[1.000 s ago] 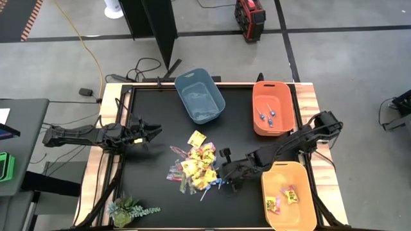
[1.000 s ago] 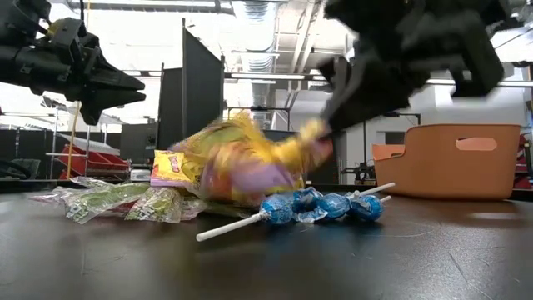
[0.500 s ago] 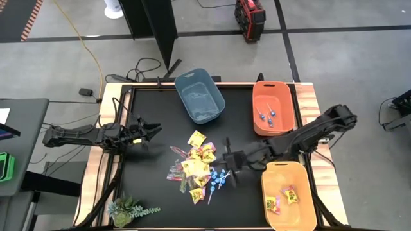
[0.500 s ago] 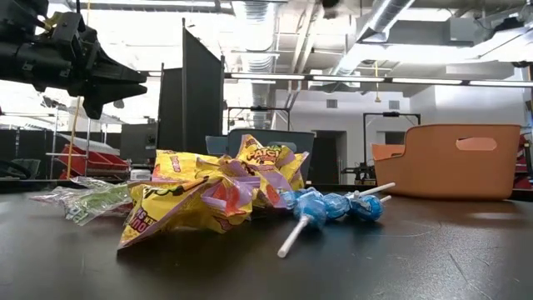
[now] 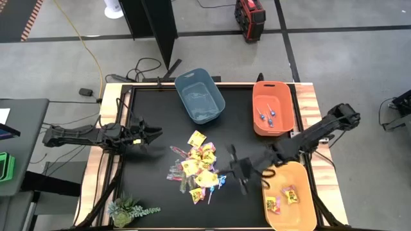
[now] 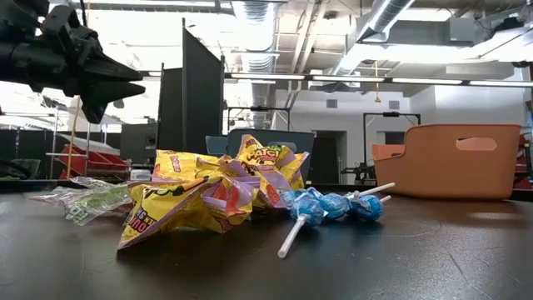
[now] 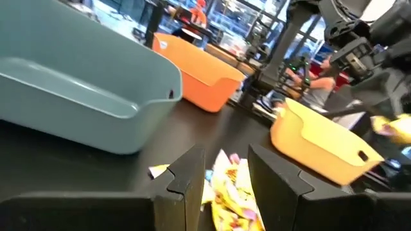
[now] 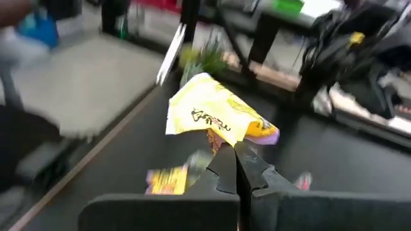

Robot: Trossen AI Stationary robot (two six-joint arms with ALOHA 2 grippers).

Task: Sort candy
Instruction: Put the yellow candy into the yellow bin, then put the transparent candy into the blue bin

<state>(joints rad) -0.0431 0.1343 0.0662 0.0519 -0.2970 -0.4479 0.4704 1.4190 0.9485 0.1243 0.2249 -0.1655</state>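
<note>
The candy pile (image 5: 196,168) lies mid-table: yellow packets (image 6: 200,196), blue lollipops (image 6: 333,205) and clear-wrapped sticks (image 6: 100,200). My right gripper (image 5: 230,172) hangs above the table just right of the pile, between it and the yellow bin. It is shut on one yellow packet with red print (image 8: 215,115), which also shows in the left wrist view (image 7: 393,126). My left gripper (image 5: 156,133) waits open and level over the table's left side, its fingers (image 7: 192,173) pointing at the pile with nothing between them. My right gripper pinches the yellow packet at its lower edge (image 8: 223,140) between its two shut fingers. The packet stands up crumpled beyond the fingertips, lifted clear of the table and the pile.
A blue-grey bin (image 5: 200,96) stands at the far middle. An orange bin (image 5: 273,108) with lollipops stands at the far right. A yellow bin (image 5: 289,196) with packets sits at the near right. A small plant (image 5: 128,210) is at the near left corner.
My right gripper has risen out of the pile with a yellow packet and drawn back toward the yellow bin at the table's right, leaving the low view. The pile was stirred: packets have spread toward the near edge, and one lollipop has swung its stick about.
</note>
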